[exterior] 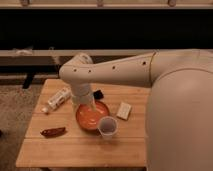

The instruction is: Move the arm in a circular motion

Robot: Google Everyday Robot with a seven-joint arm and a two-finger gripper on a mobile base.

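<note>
Wooden table (75,147), orange bowl (86,120) beside pale cup (107,127), arm (115,72) with gripper (90,105) above bowl, grip state unclear

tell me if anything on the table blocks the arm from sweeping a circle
The arm holds its hand well above the orange bowl. A cup stands at the bowl's front rim and a bottle lies left of it in view; a low, wide circle would likely hit them.
</note>
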